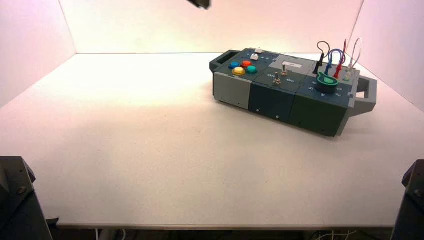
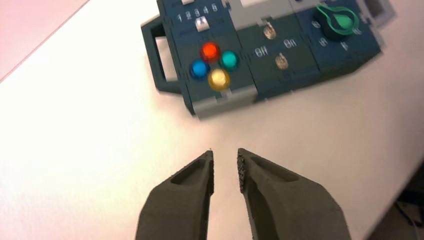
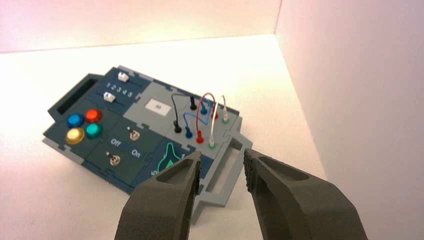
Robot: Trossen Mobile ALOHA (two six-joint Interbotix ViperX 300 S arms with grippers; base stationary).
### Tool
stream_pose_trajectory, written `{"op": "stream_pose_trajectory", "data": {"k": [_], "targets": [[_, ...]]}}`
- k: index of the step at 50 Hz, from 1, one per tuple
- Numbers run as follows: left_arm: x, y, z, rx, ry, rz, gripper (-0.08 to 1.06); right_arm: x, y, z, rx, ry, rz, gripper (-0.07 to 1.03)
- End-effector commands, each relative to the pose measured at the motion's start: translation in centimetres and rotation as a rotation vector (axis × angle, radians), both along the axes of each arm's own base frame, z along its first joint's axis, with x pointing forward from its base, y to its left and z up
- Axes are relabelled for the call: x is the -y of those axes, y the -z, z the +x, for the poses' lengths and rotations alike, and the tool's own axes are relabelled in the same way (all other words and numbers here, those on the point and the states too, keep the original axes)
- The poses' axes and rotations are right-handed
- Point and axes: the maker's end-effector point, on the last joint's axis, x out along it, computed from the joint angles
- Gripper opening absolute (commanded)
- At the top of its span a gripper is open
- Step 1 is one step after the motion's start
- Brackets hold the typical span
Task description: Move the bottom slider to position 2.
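Small whitish bottom slider (image 3: 108, 97) sits at 12 o'clock of the four round coloured buttons (image 3: 84, 125) on the dark teal box (image 1: 280, 97); left gripper (image 2: 225, 162) and right gripper (image 3: 223, 162) hover clear, fingers slightly spread.

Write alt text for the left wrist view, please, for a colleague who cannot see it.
The open left gripper hangs over bare white table, short of the box. Beyond the fingertips sit four round buttons, red, teal, blue and yellow. Past them, the bottom slider lies under numbers 1 to 5.
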Motion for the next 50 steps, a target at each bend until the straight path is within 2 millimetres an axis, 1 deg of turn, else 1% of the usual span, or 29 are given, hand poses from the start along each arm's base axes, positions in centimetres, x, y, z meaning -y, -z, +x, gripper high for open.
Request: {"op": "stream_pose_trajectory", "data": {"k": [1,7,12,19,33,35,36,41,42,50], "targets": [[2.3,-0.6,3.2,0.006,0.015,0.013,0.14,-0.1,-0.9,0.2,0.025,-0.004,0.002,0.45],[4.2,0.6,5.3,-0.044,0.036,0.06,0.07,-0.1,-0.7,0.3,0.016,-0.005,0.003,0.45],[5.6,1.3,6.9,-0.065,0.047,0.079,0.01,-0.1,-0.6,0.4,0.01,-0.005,0.005,0.45],[7.2,2.1,8.1,-0.087,0.071,0.101,0.0,-0.1,-0.6,0.5,0.007,-0.005,0.004,0.45],[9.1,3.5,9.3,-0.099,0.089,0.109,-0.02,-0.1,-0.5,0.4,0.007,-0.005,0.005,0.45],[9.2,3.6,9.2,-0.1,0.09,0.108,-0.02,-0.1,-0.5,0.4,0.007,-0.004,0.005,0.45],[9.8,3.9,9.3,-0.107,0.093,0.105,-0.02,-0.1,-0.5,0.4,0.007,-0.004,0.007,0.45],[10.2,4.3,9.6,-0.113,0.091,0.097,-0.02,-0.1,-0.5,0.4,0.005,-0.004,0.007,0.45],[10.9,4.6,9.8,-0.119,0.09,0.084,-0.02,-0.2,-0.5,0.4,0.005,-0.005,0.008,0.45],[12.4,5.1,10.5,-0.135,0.085,0.055,-0.03,-0.1,-0.5,0.4,0.007,-0.004,0.008,0.45]]}}
